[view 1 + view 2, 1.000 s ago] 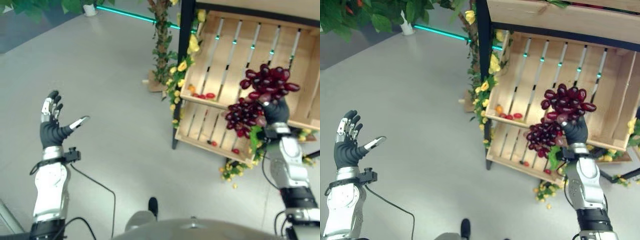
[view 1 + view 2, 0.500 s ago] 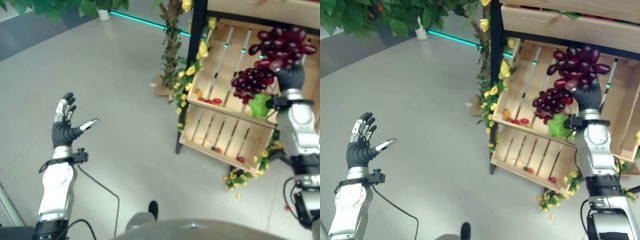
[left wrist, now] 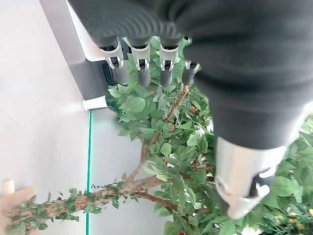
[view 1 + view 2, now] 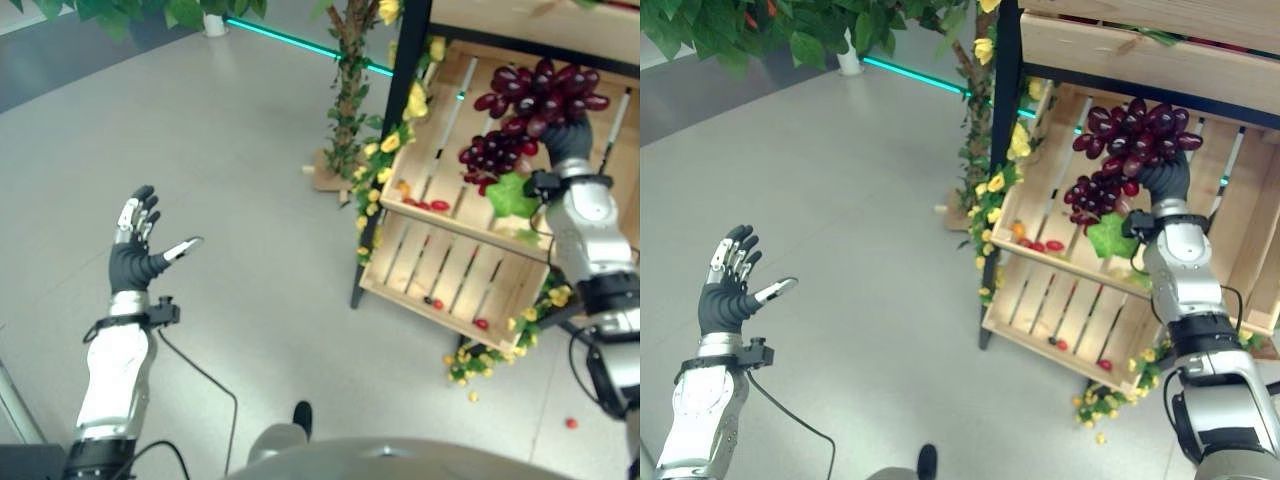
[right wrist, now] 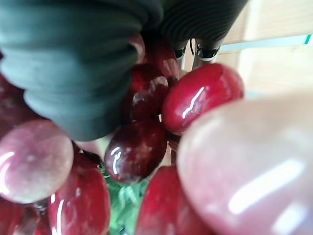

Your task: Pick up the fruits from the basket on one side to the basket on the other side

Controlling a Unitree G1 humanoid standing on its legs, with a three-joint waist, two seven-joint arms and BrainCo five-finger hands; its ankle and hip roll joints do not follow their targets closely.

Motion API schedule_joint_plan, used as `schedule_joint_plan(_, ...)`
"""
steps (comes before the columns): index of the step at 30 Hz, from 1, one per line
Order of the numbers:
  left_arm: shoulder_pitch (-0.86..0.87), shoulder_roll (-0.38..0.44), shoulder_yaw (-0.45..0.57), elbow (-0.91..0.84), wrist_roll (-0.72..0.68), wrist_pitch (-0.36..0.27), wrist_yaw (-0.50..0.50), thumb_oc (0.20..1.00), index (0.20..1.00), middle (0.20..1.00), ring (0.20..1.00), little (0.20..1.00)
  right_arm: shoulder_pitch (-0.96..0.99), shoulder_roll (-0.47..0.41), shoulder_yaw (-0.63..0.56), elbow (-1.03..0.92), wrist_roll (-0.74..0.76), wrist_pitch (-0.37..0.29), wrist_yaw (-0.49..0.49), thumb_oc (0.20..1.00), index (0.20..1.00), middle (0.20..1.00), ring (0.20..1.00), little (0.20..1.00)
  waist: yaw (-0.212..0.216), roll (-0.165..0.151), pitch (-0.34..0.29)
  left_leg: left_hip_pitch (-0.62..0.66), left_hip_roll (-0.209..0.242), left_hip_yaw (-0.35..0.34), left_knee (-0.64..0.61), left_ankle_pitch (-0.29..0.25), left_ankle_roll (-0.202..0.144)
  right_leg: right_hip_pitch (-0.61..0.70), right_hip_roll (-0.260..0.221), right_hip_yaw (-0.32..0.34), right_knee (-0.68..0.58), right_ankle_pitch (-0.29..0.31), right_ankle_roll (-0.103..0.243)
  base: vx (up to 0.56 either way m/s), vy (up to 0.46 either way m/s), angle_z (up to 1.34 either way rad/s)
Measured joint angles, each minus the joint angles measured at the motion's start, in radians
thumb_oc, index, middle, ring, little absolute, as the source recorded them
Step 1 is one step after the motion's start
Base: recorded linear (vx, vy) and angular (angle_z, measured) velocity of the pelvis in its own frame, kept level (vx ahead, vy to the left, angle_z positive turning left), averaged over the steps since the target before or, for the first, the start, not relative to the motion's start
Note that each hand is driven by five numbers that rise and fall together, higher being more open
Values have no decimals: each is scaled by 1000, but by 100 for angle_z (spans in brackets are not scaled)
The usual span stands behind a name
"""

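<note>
A bare grey floor runs up to a wooden rack with leafy plants behind. The upper crate holds a few small red and orange fruits at its low edge; the lower crate has two or three more. The right hand is curled round a grape bunch, raised in front of the upper crate, so I'd say carrying is under way and setting down remains. The left hand hangs spread over the floor.
</note>
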State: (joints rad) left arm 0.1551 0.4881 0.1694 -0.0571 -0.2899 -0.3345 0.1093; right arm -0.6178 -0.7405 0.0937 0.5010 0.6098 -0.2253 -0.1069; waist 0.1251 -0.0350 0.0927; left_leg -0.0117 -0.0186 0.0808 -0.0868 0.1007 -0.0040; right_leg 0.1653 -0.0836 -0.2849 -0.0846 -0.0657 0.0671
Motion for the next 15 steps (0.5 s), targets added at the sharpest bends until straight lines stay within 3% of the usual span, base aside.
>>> schedule_joint_plan(1, 0, 1, 0, 0, 0, 0, 1, 1000, 1000, 1000, 1000, 1000, -6, 0, 1, 8, 0, 5, -6, 200, 200, 200, 200, 200, 1, -1, 1, -1, -1, -1, 0, 0, 0, 0, 0, 0, -2, 0, 0, 0, 0, 0)
schedule_joint_plan(2, 0, 2, 0, 0, 0, 0, 2, 1000, 1000, 1000, 1000, 1000, -9, 0, 1, 11, 0, 7, -10, 404, 404, 404, 404, 404, 1, -2, 1, -2, -2, -1, 0, 0, 0, 1, 0, 0, -5, 0, 0, 27, 2, 3)
schedule_joint_plan(3, 0, 2, 0, 0, 0, 0, 2, 1000, 1000, 1000, 1000, 1000, -10, 0, 1, 11, 0, 8, -13, 765, 765, 765, 765, 765, 0, -4, 3, -3, -2, -2, 0, 0, 0, 1, 0, 0, -5, 0, 0, 0, 0, 0)
schedule_joint_plan(4, -1, 2, 0, 0, 0, 0, 2, 1000, 1000, 1000, 1000, 1000, -10, 0, 1, 11, 0, 8, -13, 1000, 1000, 1000, 1000, 1000, 1, -5, 3, -3, -2, -2, 0, -1, 0, 1, 0, 0, -5, 0, 0, 32, 3, 1)
schedule_joint_plan(15, 0, 2, 0, 0, 0, 1, 11, 1000, 1000, 1000, 1000, 1000, -10, -3, 1, 11, -32, 10, -16, 1000, 1000, 1000, 1000, 1000, 0, -14, 9, -4, -2, -2, 0, -2, -1, -1, -3, 1, -5, 0, 0, 0, 0, 0)
